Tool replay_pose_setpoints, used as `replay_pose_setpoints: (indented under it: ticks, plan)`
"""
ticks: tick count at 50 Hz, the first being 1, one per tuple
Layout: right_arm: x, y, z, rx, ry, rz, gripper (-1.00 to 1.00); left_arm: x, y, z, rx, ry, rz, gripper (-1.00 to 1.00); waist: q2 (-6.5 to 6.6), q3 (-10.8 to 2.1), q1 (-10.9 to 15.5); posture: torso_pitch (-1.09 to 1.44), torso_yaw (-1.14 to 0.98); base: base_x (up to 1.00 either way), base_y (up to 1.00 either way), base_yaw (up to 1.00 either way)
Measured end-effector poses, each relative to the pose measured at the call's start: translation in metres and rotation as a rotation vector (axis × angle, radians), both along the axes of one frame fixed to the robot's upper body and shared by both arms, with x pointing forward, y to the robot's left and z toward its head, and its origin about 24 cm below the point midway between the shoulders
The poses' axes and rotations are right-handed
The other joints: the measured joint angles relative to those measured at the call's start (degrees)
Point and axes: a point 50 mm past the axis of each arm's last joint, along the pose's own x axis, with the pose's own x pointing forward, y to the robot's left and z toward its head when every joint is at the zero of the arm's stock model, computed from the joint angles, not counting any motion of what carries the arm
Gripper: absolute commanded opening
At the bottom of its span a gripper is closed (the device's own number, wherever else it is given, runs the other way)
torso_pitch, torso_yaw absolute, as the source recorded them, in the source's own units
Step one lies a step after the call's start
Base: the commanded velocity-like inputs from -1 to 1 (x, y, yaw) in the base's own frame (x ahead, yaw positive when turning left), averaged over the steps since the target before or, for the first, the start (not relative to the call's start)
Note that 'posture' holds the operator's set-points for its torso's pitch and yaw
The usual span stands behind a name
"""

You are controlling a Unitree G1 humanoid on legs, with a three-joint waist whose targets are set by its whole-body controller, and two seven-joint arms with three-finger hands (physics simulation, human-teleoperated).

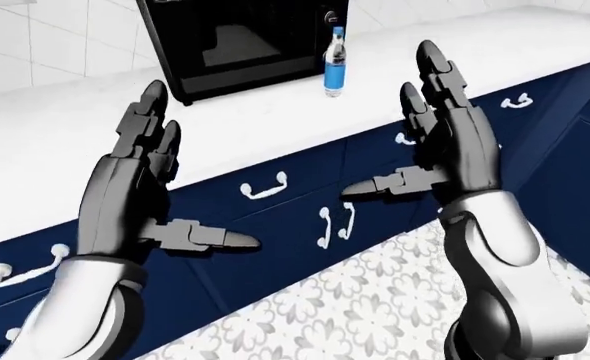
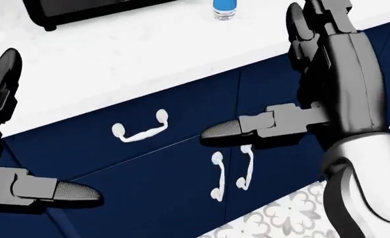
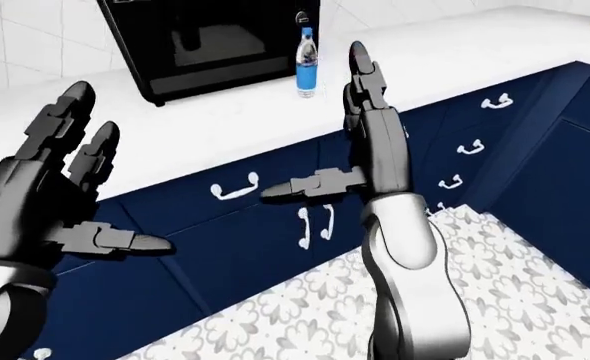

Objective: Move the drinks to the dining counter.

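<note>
A clear drink bottle (image 1: 336, 64) with a blue label stands upright on the white counter (image 1: 65, 142), just right of a black microwave (image 1: 237, 37). Only its base (image 2: 225, 8) shows at the top of the head view. My left hand (image 1: 197, 171) is raised over the counter's edge, fingers spread and open, holding nothing. My right hand (image 1: 387, 120) is also open and empty, its fingertips pointing up a little right of and below the bottle. Neither hand touches the bottle.
Navy drawers and cabinet doors with white handles (image 1: 265, 186) run below the counter. Grey patterned floor tile (image 1: 355, 292) lies at the bottom of the eye views. The counter turns a corner at the right (image 3: 575, 45). White wall tile is behind the microwave.
</note>
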Motion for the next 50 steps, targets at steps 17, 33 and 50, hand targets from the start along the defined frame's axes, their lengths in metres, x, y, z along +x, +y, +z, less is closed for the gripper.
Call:
replay_pose_setpoints:
  ticks: [17, 33, 50]
  plan:
    - [-0.004, 0.009, 0.006, 0.02, -0.032, 0.06, 1.0, -0.003, 0.007, 0.006, -0.003, -0.038, 0.044, 1.0, 4.16, -2.11, 0.64, 0.0, 0.0, 0.09, -0.24, 0.0]
    - [-0.007, 0.007, 0.01, 0.02, -0.057, 0.046, 1.0, -0.005, 0.003, 0.008, -0.009, -0.058, 0.022, 1.0, 4.41, -0.57, 0.83, 0.0, 0.0, -0.08, -0.34, 0.0]
    - [-0.006, 0.008, 0.009, 0.01, -0.048, 0.061, 1.0, -0.004, 0.003, 0.01, -0.012, -0.051, 0.029, 1.0, -1.07, -1.95, 0.99, 0.0, 0.0, -0.07, -0.5, 0.0]
